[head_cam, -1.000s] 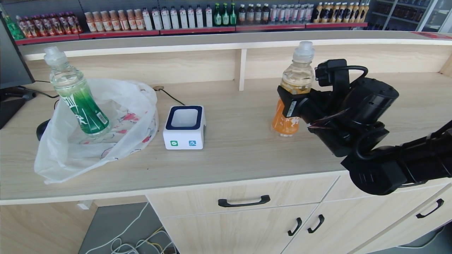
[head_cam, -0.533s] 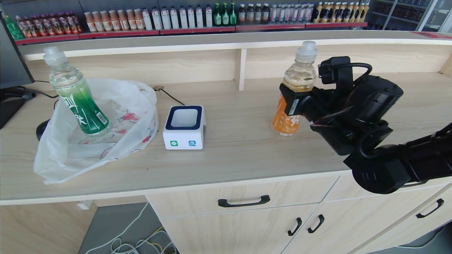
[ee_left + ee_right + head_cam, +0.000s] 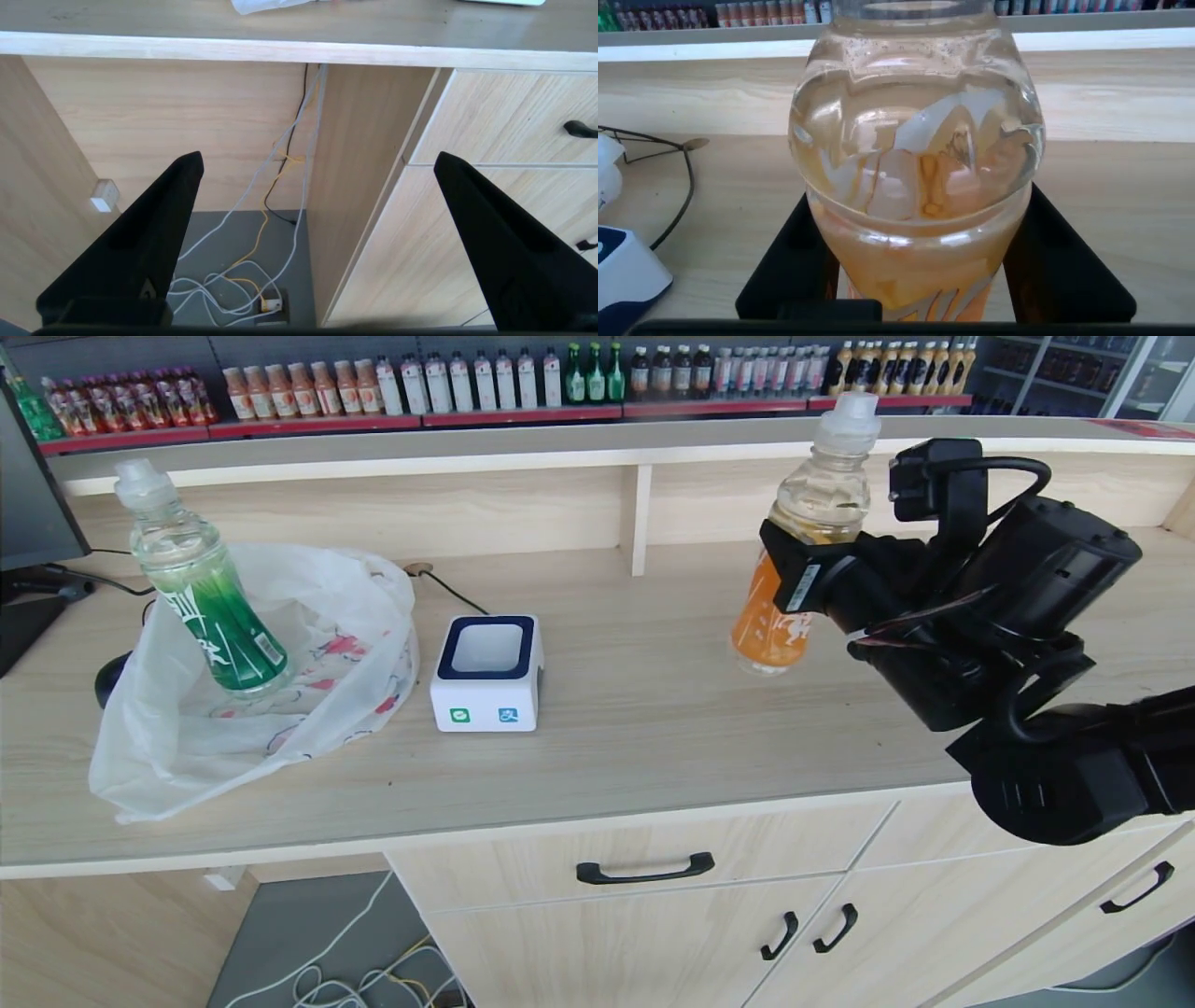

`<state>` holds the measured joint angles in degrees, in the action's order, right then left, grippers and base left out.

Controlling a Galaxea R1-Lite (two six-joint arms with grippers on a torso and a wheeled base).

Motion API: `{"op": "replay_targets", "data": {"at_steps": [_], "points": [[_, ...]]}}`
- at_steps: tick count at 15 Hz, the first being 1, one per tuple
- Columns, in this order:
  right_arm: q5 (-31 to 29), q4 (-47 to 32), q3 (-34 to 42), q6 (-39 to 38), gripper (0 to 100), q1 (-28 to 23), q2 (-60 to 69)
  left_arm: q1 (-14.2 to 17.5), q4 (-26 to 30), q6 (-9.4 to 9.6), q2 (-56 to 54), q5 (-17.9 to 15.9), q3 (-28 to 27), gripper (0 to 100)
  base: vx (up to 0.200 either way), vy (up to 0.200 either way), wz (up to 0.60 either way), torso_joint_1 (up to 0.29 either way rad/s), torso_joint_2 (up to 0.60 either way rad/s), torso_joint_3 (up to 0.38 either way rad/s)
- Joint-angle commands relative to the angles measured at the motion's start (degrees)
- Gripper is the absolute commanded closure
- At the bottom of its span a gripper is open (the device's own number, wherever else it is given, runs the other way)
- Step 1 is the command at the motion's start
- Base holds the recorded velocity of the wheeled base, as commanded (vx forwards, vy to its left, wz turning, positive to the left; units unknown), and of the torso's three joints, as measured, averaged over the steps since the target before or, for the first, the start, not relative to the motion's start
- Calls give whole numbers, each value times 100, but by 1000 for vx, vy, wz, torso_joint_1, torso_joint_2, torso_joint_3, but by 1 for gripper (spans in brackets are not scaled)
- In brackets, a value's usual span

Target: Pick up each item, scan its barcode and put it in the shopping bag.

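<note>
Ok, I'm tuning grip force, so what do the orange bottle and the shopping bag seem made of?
The orange bottle is likely clear, glossy plastic; the liquid shows through its wall above a printed orange label. The shopping bag is apparently thin, translucent white plastic film; it lies crumpled in soft folds, its red print showing faintly.
</note>
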<state>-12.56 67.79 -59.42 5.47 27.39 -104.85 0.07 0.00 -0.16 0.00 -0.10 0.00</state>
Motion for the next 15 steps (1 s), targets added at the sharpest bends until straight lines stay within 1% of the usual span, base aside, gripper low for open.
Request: {"op": "replay_targets", "data": {"at_steps": [1,3,4,5,7,8,11,15], "points": [[-45,6,44,15,100,170,360,1,0,-2,0,1,0,0,0,0,0,0,0,0],[-458,6,88,50,100,425,659,1,0,-2,0,1,0,0,0,0,0,0,0,0],[-608,6,115,121,100,706,756,1,0,-2,0,1,0,0,0,0,0,0,0,0],[-687,15,211,173,100,899,826,1,0,-2,0,1,0,0,0,0,0,0,0,0],[-783,111,554,367,100,1075,958,1,0,-2,0,1,0,0,0,0,0,0,0,0],[-792,296,774,481,100,1110,993,1,0,-2,0,1,0,0,0,0,0,0,0,0],[-783,1201,1407,753,100,1172,984,1,0,-2,0,1,0,0,0,0,0,0,0,0],[-792,1825,2092,1079,100,1585,984,1,0,-2,0,1,0,0,0,0,0,0,0,0]]}}
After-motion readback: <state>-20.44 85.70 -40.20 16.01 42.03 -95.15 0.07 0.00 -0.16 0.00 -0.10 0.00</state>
